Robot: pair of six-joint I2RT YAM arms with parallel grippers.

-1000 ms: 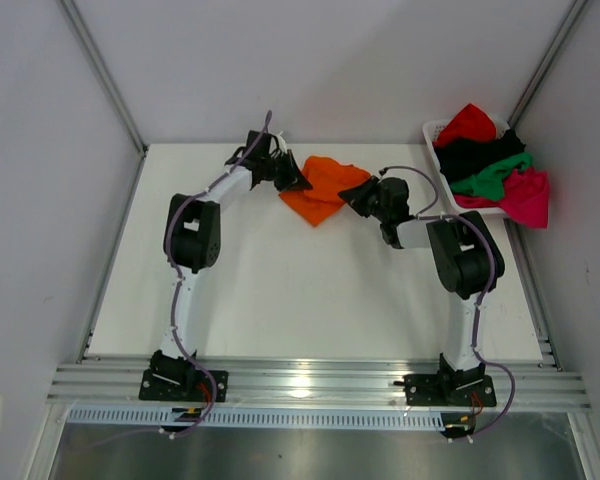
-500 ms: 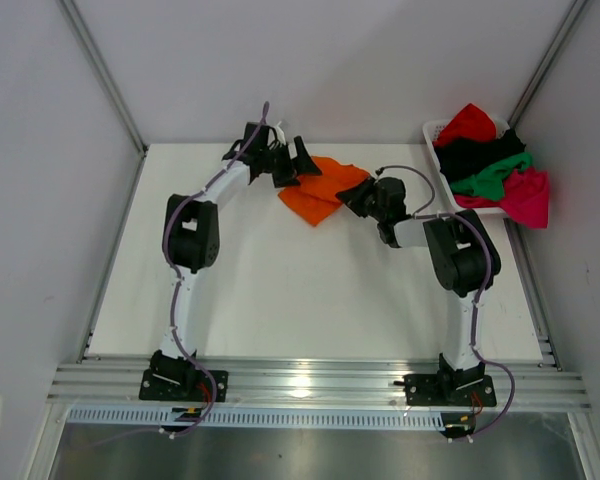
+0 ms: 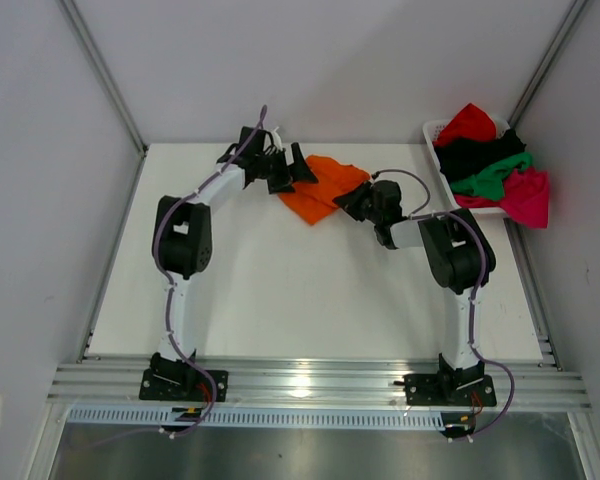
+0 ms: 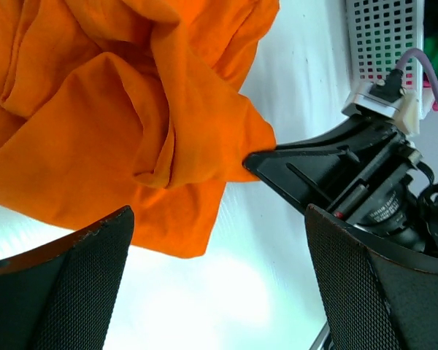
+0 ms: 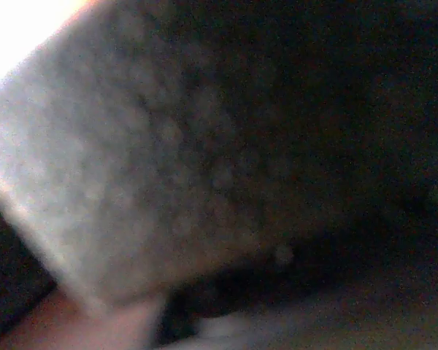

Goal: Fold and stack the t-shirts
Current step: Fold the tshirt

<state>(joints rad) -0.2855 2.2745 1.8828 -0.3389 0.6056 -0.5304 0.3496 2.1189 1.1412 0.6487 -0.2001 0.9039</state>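
Orange t-shirt point(image 3: 320, 188) lies crumpled, long axis diagonal, its narrow end pointing near-left. Left gripper point(image 3: 292, 170) gapes wide beside it. Right gripper point(image 3: 353, 201) pinches its right corner.

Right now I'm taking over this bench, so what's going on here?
An orange t-shirt lies crumpled on the table, mid-fold. The right pincer pinches one corner of it; the left pincer stands open at the opposite side. The other t-shirts, red, black, green and pink, sit heaped in the basket.
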